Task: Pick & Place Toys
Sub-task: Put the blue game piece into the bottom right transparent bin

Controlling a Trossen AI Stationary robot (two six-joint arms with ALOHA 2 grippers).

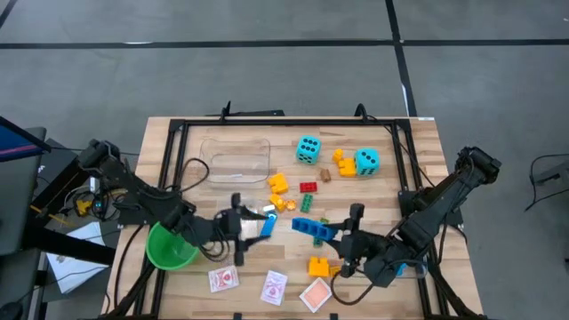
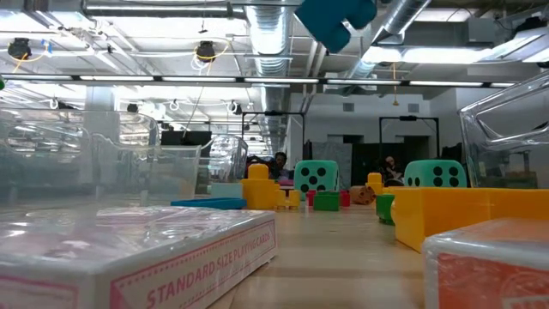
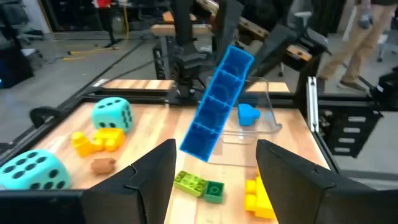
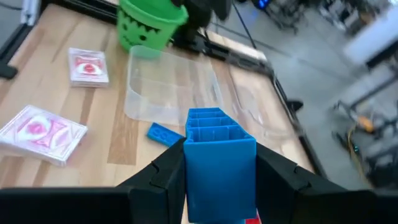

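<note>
The right tool has its fingers closed on the sides of a long blue brick, holding it clear of the counter near the middle of the front half. In the right wrist view the brick stands end-on between the fingers, its plain end facing the camera and its open hollow cells facing up; it looks like a long, stiff row of cells, so a squeeze on the flat sides likely keeps it from swinging.

The left tool is in the air just in front of a clear bin, fingers apart with nothing between them. A small blue brick lies just beside it, also showing in the right wrist view at the bin's near wall. My guess is that this arm is moving while the other carries.

Elsewhere: two cyan dice near the far edge, orange and yellow bricks mid-counter, three card packs along the front edge, and a green cup at front left.
</note>
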